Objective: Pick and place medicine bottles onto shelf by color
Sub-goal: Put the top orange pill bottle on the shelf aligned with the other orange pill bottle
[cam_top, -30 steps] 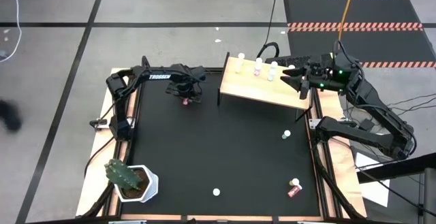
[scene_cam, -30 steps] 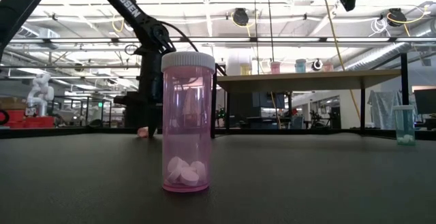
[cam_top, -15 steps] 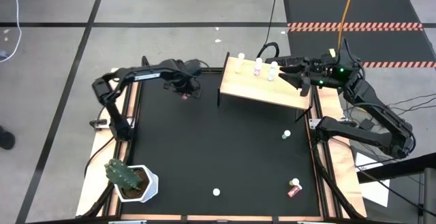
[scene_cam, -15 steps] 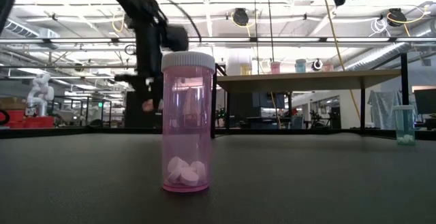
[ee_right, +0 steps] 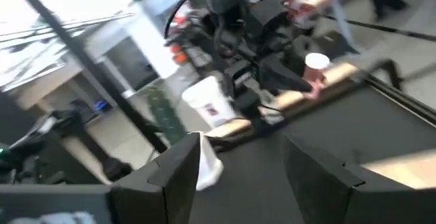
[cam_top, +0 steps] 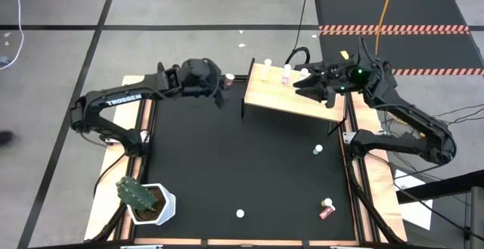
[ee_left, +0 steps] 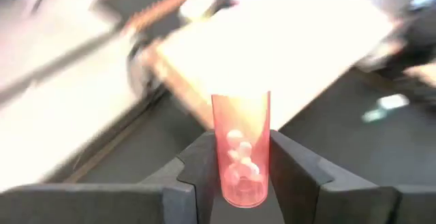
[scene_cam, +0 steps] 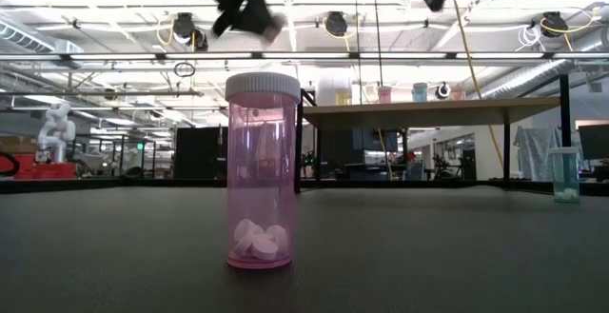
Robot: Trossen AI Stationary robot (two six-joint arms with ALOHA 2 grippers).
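Note:
My left gripper [cam_top: 220,90] is raised above the table's far left part, just left of the shelf [cam_top: 291,98], and is shut on a pink white-capped bottle [ee_left: 240,149]. It also shows at the top of the low view [scene_cam: 249,9]. My right gripper [cam_top: 302,91] hovers open and empty over the shelf's far part, by three bottles [cam_top: 286,73] that stand on the board. A pink bottle [scene_cam: 262,170] stands on the table near the front edge; it also shows in the high view [cam_top: 240,213]. A teal bottle [cam_top: 318,150] stands at the right, and a red one [cam_top: 327,208] lies near the front right. My left gripper pinches the pink bottle's body [ee_left: 228,173] between its two fingers [ee_left: 197,169], which lie along the bottle's sides. The capped end [cam_top: 229,76] sticks out past the fingertips toward the shelf. The bottle is lifted clear of the table and tilted [scene_cam: 271,28].
A green cactus [cam_top: 134,192] in a white pot [cam_top: 160,206] stands at the table's front left corner. The shelf stands on thin black legs at the far right. The black tabletop's middle [cam_top: 249,158] holds nothing.
My left gripper has risen from the table with the pink bottle and moved toward the shelf; the bottle has gone from table level to high and clear, now tilted. My right gripper has moved toward the table's left, over the shelf.

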